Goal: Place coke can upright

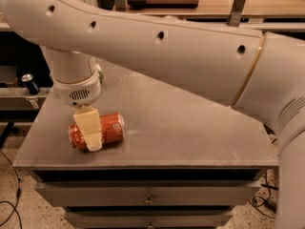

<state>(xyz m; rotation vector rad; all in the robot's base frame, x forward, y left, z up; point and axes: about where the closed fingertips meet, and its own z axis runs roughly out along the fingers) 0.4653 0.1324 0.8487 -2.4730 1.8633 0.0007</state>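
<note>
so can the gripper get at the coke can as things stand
Probably yes: the gripper sits across the middle of the coke can, which lies on its side on the table, with nothing between them.

Single view only. Camera sat high, close behind arm (157,46), looked down and forward onto surface (190,132). Arm filled upper frame. gripper (89,133) hung lower left, at coke can (112,127), near surface's front-left edge.
</note>
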